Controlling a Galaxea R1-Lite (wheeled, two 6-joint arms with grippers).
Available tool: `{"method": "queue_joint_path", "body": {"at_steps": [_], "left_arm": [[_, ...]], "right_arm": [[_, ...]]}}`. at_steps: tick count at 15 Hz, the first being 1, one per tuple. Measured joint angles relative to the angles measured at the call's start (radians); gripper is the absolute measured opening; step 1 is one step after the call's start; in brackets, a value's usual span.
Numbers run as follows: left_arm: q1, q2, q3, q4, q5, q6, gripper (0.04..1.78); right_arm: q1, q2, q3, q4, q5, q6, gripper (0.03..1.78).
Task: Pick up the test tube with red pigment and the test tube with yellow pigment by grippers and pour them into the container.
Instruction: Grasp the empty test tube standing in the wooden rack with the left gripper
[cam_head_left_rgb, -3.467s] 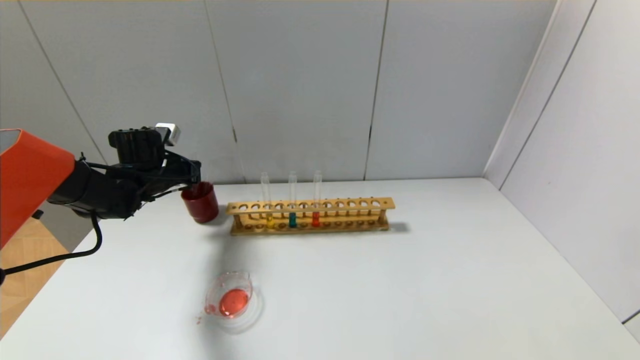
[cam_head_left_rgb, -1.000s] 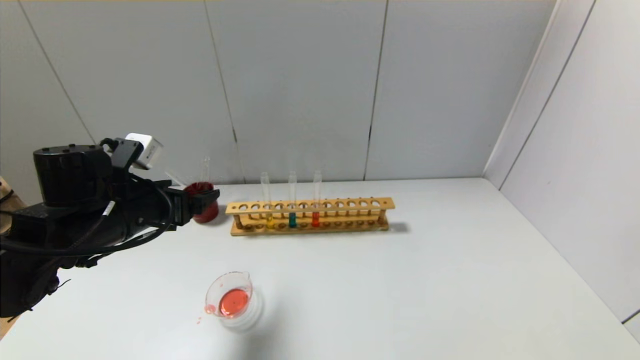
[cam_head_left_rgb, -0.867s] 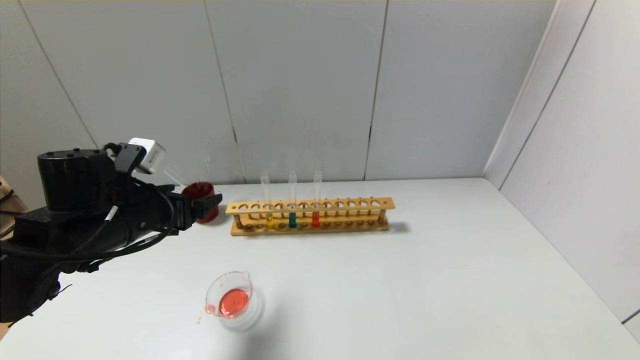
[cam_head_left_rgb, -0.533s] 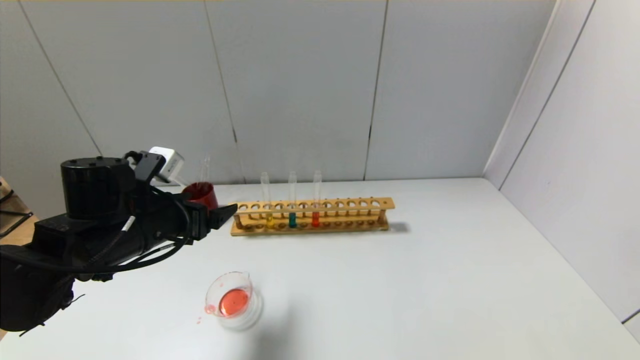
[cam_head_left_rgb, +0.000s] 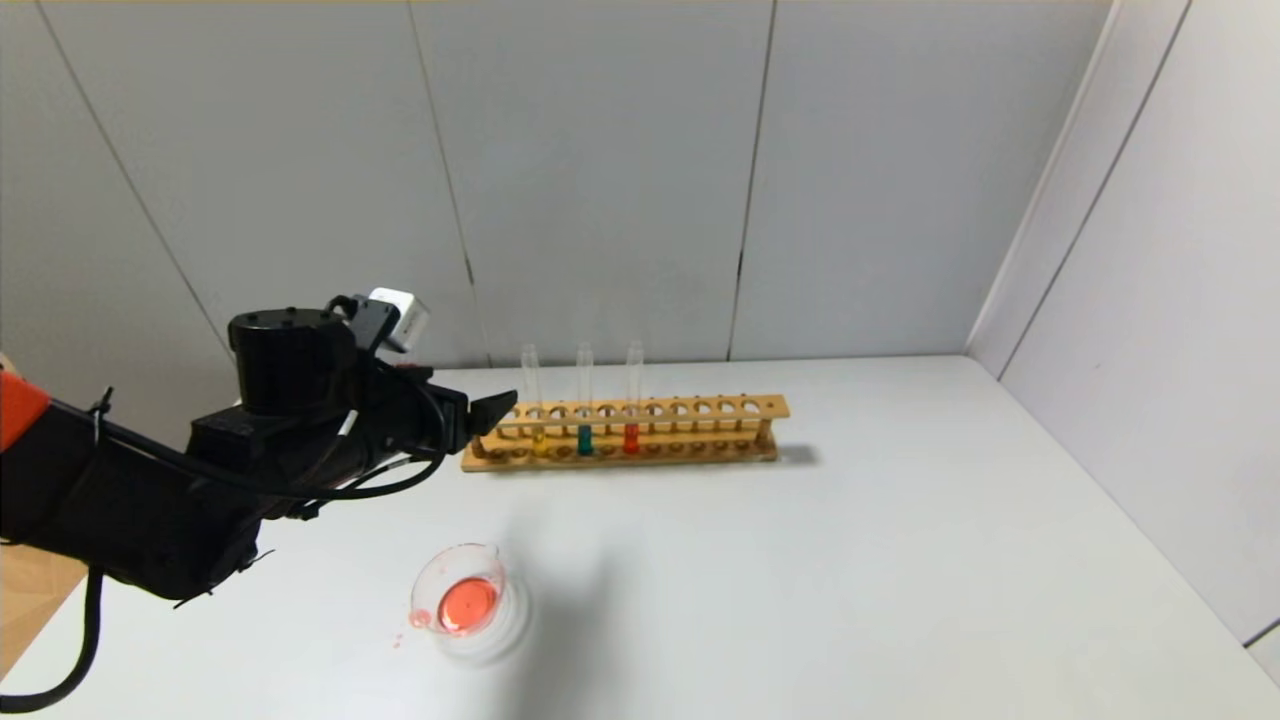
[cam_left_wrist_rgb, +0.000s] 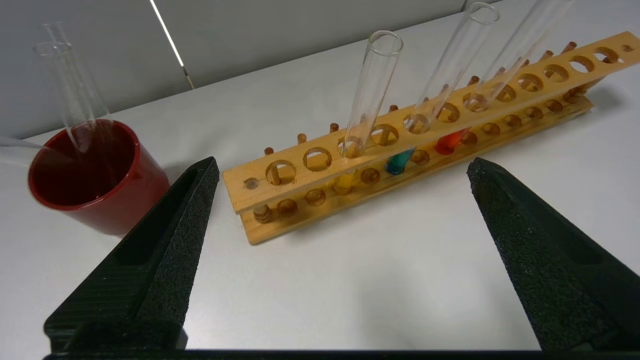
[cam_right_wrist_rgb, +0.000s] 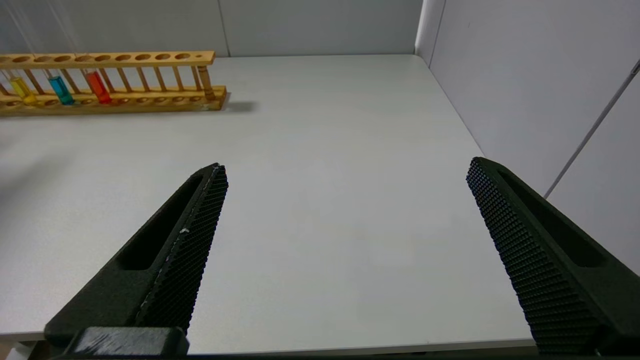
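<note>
Head view: the left claw (cam_head_left_rgb: 490, 410) hangs wide and empty at nine o'clock of the rack (cam_head_left_rgb: 700, 408), lined up with the yellow tube (cam_head_left_rgb: 534, 402); the red tube (cam_head_left_rgb: 633, 398) stands two tubes on, both upright so nothing spills. The beaker (cam_head_left_rgb: 462, 592) waits nearer, at seven o'clock, already holding red liquid. Left wrist view: the splayed jaws frame the yellow tube, likely the next pick. Right wrist view: the right claw (cam_right_wrist_rgb: 345, 175) is wide, idle over bare tabletop (cam_right_wrist_rgb: 320, 150).

Rack (cam_head_left_rgb: 625, 432) at the table's (cam_head_left_rgb: 850, 560) back, cup (cam_left_wrist_rgb: 95, 177) left of it, container (cam_head_left_rgb: 462, 600) in front
</note>
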Motion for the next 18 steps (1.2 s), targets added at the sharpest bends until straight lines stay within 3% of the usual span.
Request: {"method": "queue_joint_path", "body": {"at_steps": [11,18], "left_arm": [[-0.008,0.226,-0.250,0.060,-0.020,0.001,1.75],[-0.010,0.313,-0.327,0.086,-0.036,0.000,1.75]], "right_arm": [[0.000,0.000,0.000,0.000,0.000,0.000,1.75],[0.000,0.000,0.000,0.000,0.000,0.000,1.75]]}}
